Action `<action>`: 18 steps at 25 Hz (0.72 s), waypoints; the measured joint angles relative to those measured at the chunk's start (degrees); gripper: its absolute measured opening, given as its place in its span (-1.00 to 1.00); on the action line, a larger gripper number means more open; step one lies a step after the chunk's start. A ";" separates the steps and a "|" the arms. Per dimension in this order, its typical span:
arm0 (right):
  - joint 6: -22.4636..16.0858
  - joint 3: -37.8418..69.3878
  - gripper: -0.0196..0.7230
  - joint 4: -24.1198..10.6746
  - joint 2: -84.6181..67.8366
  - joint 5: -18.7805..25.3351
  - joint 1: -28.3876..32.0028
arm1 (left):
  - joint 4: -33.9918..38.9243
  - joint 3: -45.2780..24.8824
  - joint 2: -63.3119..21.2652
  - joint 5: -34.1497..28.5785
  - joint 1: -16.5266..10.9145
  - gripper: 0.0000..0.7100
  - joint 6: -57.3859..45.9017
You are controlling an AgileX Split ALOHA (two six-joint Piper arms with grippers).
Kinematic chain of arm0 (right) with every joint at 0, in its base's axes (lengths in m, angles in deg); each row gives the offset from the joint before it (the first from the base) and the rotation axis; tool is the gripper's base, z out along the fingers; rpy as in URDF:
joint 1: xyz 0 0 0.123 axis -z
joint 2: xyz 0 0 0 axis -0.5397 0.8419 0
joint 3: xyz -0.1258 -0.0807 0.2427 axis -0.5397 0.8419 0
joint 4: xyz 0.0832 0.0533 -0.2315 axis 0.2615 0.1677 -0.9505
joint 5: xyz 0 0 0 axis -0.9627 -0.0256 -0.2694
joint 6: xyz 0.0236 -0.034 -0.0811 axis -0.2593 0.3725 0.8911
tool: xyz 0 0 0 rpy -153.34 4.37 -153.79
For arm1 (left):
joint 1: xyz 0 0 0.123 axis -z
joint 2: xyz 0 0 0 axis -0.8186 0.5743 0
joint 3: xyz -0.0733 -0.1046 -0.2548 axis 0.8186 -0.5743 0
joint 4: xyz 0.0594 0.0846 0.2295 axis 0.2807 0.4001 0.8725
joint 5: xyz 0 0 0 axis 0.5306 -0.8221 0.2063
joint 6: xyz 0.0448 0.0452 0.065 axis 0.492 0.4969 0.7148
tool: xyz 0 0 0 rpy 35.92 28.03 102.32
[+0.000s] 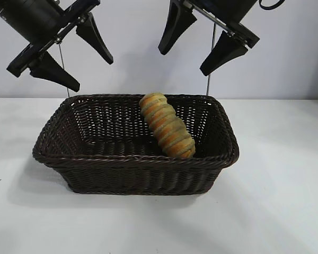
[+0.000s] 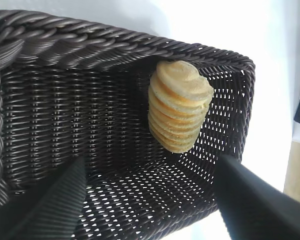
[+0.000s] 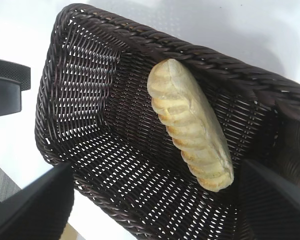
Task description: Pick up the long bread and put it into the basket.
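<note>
Both grippers hang above the basket (image 1: 135, 159) with nothing in them: the left gripper (image 1: 71, 53) over its left end, fingers spread apart, and the right gripper (image 1: 199, 45) over its right half, fingers spread wider. The long bread (image 1: 167, 125) already lies inside the basket, propped at a slant with its upper end against the far wall and its lower end on the floor near the front wall. What remains, I judge, is a clean retreat (straight up, clear of the braided rim, so the loaf is not nudged). The loaf is oblong, golden-yellow, with orange-brown crosswise ridges and rounded ends.
</note>
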 joint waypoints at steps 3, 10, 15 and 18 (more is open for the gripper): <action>0.00 0.00 0.79 0.00 0.00 0.00 0.00 | 0.00 0.00 0.00 0.31 0.00 0.47 0.00; 0.00 0.00 0.79 0.00 0.00 0.00 0.00 | 0.00 0.00 0.00 0.43 0.00 0.47 0.00; 0.00 0.00 0.79 0.00 0.00 0.00 0.00 | 0.00 0.00 0.00 0.46 0.00 0.47 0.00; 0.00 0.00 0.79 0.00 0.00 0.00 0.00 | 0.00 0.00 0.00 0.49 0.00 0.47 0.00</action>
